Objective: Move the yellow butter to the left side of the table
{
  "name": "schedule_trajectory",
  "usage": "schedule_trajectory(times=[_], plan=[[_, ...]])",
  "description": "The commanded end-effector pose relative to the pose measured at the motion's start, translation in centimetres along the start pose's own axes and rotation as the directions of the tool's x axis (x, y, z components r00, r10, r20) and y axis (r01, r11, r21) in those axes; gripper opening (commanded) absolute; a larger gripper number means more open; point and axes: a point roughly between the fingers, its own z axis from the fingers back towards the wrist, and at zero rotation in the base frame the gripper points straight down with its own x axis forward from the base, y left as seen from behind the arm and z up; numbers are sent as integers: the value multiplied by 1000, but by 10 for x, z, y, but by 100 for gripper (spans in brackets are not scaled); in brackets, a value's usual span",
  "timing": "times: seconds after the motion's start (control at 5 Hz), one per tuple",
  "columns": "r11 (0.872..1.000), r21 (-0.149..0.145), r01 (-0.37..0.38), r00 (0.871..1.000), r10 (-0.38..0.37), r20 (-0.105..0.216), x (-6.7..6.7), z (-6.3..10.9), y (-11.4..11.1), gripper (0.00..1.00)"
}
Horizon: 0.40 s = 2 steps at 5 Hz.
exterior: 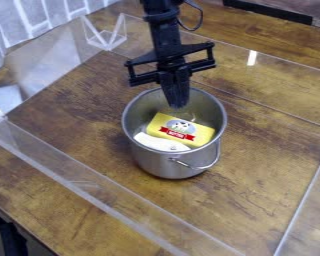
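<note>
And there's the yellow butter (180,130), lying inside the round steel pot (174,150), its red-and-white label facing up! Beside it, toward the near left inside the same pot, a white block (155,144) shows. Above the far part of the pot come the black fingers (178,98), clenched and pointing down, the butter nearer to us than their tips. The pot itself stands upright on the brown wooden tabletop (69,115), a wire handle (200,163) on its near right side, and clear plastic sheeting (89,190) runs along the near left!
</note>
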Motion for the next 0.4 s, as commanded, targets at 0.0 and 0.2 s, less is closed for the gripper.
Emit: schedule_trajectory(times=[0.0,0.2], plan=[[999,-37,-2,999,3,39,5,8,-7,0],[999,-45,-26,999,28,33,11,1,-5,0]])
